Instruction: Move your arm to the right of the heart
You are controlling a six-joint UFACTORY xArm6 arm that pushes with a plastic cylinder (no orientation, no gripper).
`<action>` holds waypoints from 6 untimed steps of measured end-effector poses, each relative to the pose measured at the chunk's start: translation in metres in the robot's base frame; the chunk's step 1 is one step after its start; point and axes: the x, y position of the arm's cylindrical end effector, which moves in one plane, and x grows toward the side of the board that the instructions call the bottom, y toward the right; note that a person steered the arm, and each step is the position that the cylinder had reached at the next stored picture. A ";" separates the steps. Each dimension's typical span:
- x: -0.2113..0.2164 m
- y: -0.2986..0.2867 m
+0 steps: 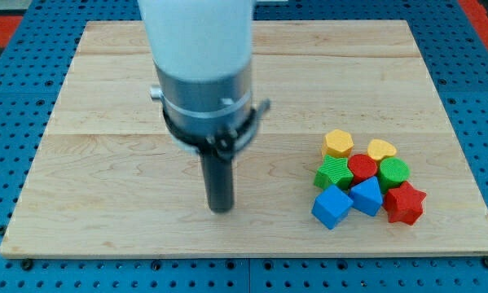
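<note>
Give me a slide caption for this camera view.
My tip rests on the wooden board, well left of the block cluster holding the yellow heart.

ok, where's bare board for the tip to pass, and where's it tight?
Bare: everything from my tip to the board edges at the view's left and top, plus the lane between my tip and the blue cube. Narrow strip right of the yellow heart and red star. Crowded: that cluster.

Bench (146, 122): pale planked wood, smooth, satin finish, grain visible. Surrounding blue perforated base (7, 81): matt, apparently metal or plastic. Arm's dark rod (220, 183): matt black; grey collar (203, 89) above it has a dull metallic sheen; white housing (196, 32) is smooth. Yellow heart block (381, 149), red star block (405, 203) and blue cube block (332, 206): smooth, matt plastic.
</note>
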 end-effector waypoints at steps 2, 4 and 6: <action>0.040 0.162; 0.020 0.333; -0.065 0.296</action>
